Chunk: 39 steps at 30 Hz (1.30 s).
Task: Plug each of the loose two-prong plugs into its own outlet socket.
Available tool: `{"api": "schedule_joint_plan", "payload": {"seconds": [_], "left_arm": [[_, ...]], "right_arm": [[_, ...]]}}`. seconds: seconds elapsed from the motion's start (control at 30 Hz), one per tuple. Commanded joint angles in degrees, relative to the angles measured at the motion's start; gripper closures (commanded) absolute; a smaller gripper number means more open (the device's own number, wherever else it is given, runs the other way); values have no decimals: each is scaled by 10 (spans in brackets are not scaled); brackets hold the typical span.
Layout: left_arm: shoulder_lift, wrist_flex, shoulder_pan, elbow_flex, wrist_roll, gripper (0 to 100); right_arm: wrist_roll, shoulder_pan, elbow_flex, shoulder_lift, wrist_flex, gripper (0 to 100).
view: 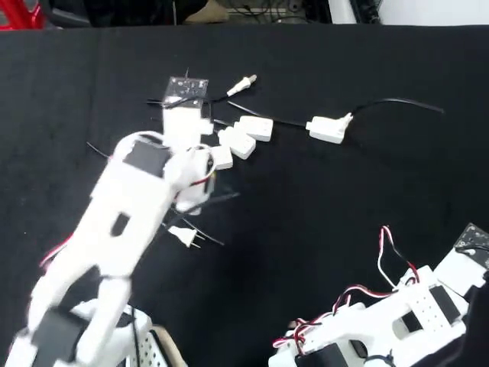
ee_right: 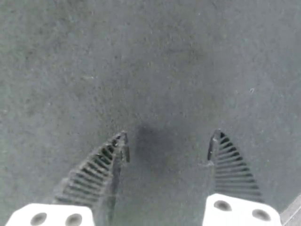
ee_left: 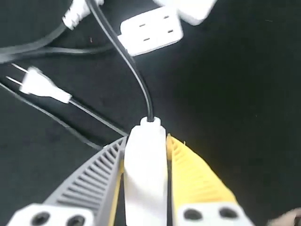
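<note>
1. The left jaws are gripping a white outlet socket by its body, near another outlet socket (ee_left: 151, 34) but apart from it.
2. That socket's slots are showing empty, but I judge one plug is already in another socket.
3. A second plug (ee_left: 41, 84) is lying loose on the surface (ee_left: 244, 94), waiting its turn.
4. The right jaws are standing wide open over bare surface, holding nothing.

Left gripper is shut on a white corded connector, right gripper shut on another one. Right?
Not quite. The left gripper is shut on the white corded connector, but the right gripper is open and holds nothing. The right wrist view shows its fingers spread over the bare black table.
</note>
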Motion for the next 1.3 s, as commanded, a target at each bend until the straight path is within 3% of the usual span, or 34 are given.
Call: {"api": "schedule_joint_plan", "payload": {"seconds": [0.0,0.13,0.27,0.43,0.53,0.73,0.83,1.03,1.27], "left_arm": [[-166,118,-58,-34,-101,971],[-247,172,-182,4,-194,970],[-302,175,-324,124,-296,970],[-349,86,-449,291,-310,970],[-356,31,-442,356,-309,970],[-356,2,-339,361,-243,963],[-356,-23,-312,370,-202,879],[-356,-22,-311,373,-105,666],[-362,-6,-325,348,-77,650]], "right_arm": [[0,-6,-1,-15,-6,737],[0,-6,-1,-15,-6,737],[0,-6,-1,-15,-6,737],[0,-6,-1,-15,-6,737],[0,-6,-1,-15,-6,737],[0,-6,-1,-15,-6,737],[0,-6,-1,-15,-5,737],[20,-6,5,-15,-7,737],[23,-6,5,-15,-6,737]]}}
